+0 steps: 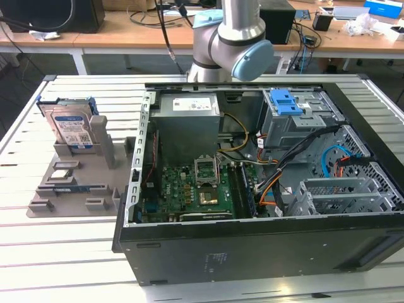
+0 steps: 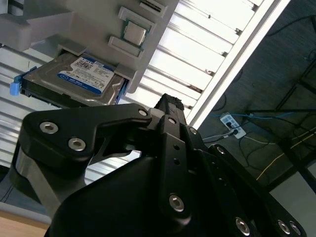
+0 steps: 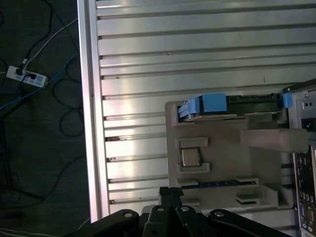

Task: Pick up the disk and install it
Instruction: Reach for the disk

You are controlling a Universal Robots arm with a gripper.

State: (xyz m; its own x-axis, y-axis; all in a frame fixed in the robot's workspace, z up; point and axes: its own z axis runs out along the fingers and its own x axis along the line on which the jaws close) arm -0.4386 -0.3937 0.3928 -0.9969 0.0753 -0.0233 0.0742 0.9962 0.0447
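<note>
My gripper [image 2: 170, 103] shows in both wrist views as a black linkage. I cannot tell from them whether it is wide or narrow, and I see nothing in its grasp. In the second wrist view its tip hangs near the disk [image 2: 81, 79] but apart from it.

The disk stands in a slot at one end of the grey holder [image 2: 98, 24], label outward, with its blue bracket [image 3: 213, 101] along the edge. A small silver chip [image 2: 134, 33] lies in a square recess of the same holder, just beside the disk's slot.

In the exterior view the holder rests on the slatted metal table [image 1: 38, 240], on the exterior view's left of the open computer case [image 1: 252, 246], with the disk leaning back at its far end. The arm [image 1: 233, 44] rises behind the case. Inside the case I see the motherboard [image 1: 189, 189] and, towards the exterior view's right, a drive cage [image 1: 297, 123] with a blue latch [image 1: 282, 101] on top.
</note>
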